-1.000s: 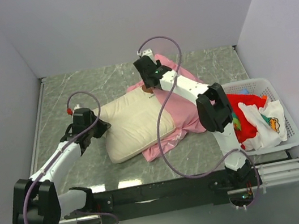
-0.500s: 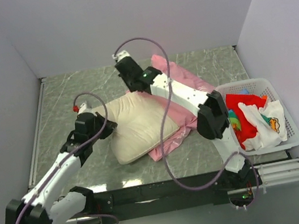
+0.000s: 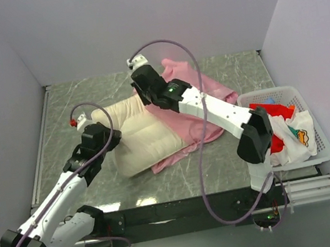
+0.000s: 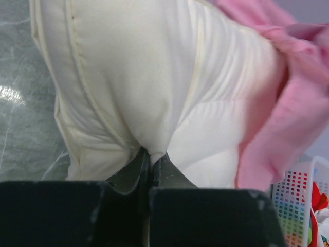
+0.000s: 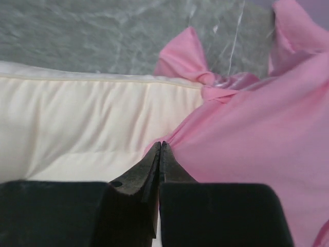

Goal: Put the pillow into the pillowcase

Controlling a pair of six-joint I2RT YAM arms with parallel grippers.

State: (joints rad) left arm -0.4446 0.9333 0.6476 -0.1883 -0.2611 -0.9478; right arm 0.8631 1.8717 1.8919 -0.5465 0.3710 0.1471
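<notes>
My left claw (image 4: 150,158) is clamped fully shut on a pinch of the pillow (image 4: 154,77), right at its near-left edge, with the fabric bunching up out of the jaws. My right claw (image 5: 161,149) is shut too, biting the hem of the pillowcase (image 5: 247,139) right where pink meets cream.

From the top cam, the pillow lies mid-table (image 3: 68,114). Its right part is under the pink and its left part is bare. More pink pokes out underneath along the near side, so I'd say it's partly in, maybe a third.

How I'd play it:

- Left claw acts as the anchor and holds the pillow against the pull, or nudges it rightward into the sack.
- Right claw drags the hem leftward, low over the pillow, with a bit of lift so it clears the puffy middle.
- The big unknown is whether I've pinched one layer of the hem or both. If it's both, I'm just sliding a closed mouth across the top.

The basket (image 3: 315,130) of clothes on the right is right next to the pillowcase, but it's no bother.
</notes>
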